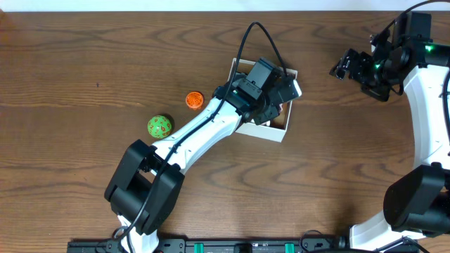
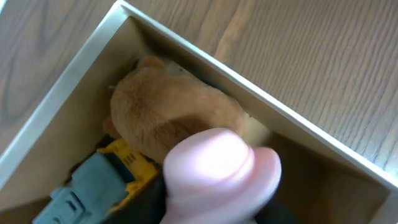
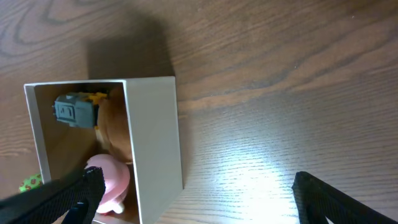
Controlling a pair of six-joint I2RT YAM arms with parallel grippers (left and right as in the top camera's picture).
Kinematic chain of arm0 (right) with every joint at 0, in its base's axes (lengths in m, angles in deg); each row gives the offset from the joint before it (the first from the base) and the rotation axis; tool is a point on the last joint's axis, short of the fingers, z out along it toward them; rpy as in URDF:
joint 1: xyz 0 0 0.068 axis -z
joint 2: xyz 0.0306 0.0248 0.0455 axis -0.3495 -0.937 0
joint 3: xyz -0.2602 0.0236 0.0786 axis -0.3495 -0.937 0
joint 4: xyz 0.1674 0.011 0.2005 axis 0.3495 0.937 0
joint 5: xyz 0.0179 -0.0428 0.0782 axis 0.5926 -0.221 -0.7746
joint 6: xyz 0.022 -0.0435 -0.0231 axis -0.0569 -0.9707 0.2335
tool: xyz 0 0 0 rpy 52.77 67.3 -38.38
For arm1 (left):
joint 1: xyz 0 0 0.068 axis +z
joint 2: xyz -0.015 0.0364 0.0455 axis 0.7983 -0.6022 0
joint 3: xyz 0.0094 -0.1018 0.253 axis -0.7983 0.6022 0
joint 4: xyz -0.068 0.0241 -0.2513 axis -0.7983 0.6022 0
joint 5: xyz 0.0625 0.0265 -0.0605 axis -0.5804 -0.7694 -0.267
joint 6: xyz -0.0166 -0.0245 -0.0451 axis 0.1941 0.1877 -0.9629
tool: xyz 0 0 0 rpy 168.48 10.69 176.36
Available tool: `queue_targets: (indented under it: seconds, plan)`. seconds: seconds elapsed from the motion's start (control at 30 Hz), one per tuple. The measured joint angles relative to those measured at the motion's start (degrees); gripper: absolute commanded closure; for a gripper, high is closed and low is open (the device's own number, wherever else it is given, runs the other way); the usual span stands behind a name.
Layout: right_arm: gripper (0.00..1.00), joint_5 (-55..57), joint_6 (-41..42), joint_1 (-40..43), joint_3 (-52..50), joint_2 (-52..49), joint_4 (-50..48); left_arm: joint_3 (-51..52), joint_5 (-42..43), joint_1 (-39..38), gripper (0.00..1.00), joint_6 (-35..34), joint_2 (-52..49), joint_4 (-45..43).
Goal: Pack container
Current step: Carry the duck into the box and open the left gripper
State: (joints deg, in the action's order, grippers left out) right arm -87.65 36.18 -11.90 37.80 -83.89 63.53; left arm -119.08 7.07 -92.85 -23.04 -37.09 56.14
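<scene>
The container (image 1: 271, 133), a shallow box with white walls and a brown inside, sits mid-table. My left gripper (image 1: 271, 95) hangs over it and hides most of its inside from above. In the left wrist view my left gripper (image 2: 211, 214) is opening around a pink toy (image 2: 217, 174), low inside the container (image 2: 273, 106). Beside it lie a brown plush (image 2: 168, 112) and a grey-blue and yellow toy (image 2: 93, 183). My right gripper (image 1: 344, 67) is open and empty, far to the container's right; its wrist view shows the container (image 3: 152, 137) and the pink toy (image 3: 112, 177).
An orange toy (image 1: 194, 100) and a green spotted ball (image 1: 159, 126) lie on the wooden table left of the container, next to my left arm. The ball also shows in the right wrist view (image 3: 30, 183). The arm bases stand at the front edge.
</scene>
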Motion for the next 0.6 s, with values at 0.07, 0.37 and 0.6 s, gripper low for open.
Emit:
queue_targets:
  seconds: [0.07,0.37,0.6]
  plan:
    - [0.01,0.0,0.0,0.0,0.0,0.0,0.02,0.0,0.0,-0.04,0.47,0.17,-0.09,0.11]
    - [0.01,0.0,0.0,0.0,0.0,0.0,0.48,0.0,-0.02,-0.04,0.09,0.48,-0.13,-1.38]
    - [0.01,0.0,0.0,0.0,0.0,0.0,0.48,0.0,-0.72,-0.04,0.02,0.35,-0.13,-2.32]
